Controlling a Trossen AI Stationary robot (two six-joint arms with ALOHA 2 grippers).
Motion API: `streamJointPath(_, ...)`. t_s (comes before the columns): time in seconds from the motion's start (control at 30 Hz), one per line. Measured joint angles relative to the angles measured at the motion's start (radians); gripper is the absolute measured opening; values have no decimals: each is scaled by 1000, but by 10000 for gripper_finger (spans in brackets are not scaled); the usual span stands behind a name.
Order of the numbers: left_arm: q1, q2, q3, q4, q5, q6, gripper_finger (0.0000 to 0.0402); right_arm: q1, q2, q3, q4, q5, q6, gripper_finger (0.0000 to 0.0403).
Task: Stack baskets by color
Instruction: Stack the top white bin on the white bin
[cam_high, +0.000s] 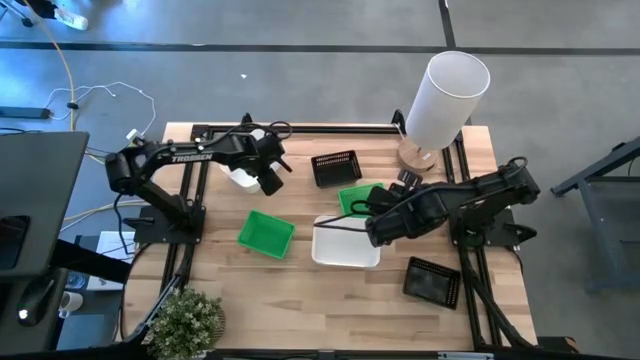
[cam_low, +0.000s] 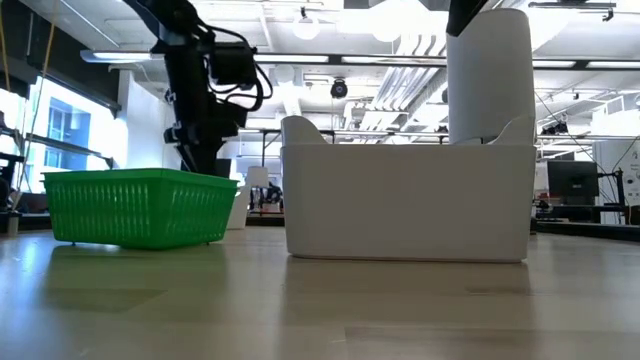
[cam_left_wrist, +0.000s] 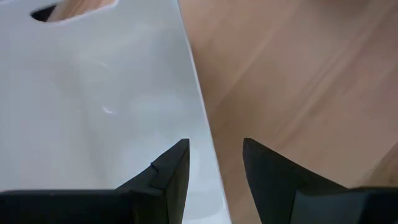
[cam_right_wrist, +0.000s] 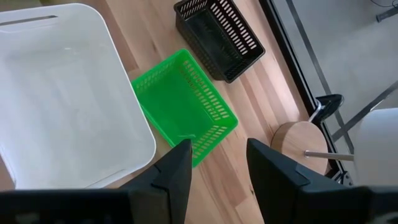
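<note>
My left gripper is open at the far left of the table, pointing down over a white basket. One finger stands inside the basket's side wall and one outside it, neither touching. My right gripper hangs open and empty above the near end of a green basket. Beside that lies a second white basket. Another green basket sits left of centre. One black basket stands at the far middle, and one at the near right.
A tall white cylinder on a wooden base stands at the far right corner. A potted plant is at the near left corner. Bare wood shows along the near edge between the plant and the near black basket.
</note>
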Motion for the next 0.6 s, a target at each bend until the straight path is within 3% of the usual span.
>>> streamJointPath(0.6,0,158,0,42,-40,16,135,1,0,0,0,-1,-8,139)
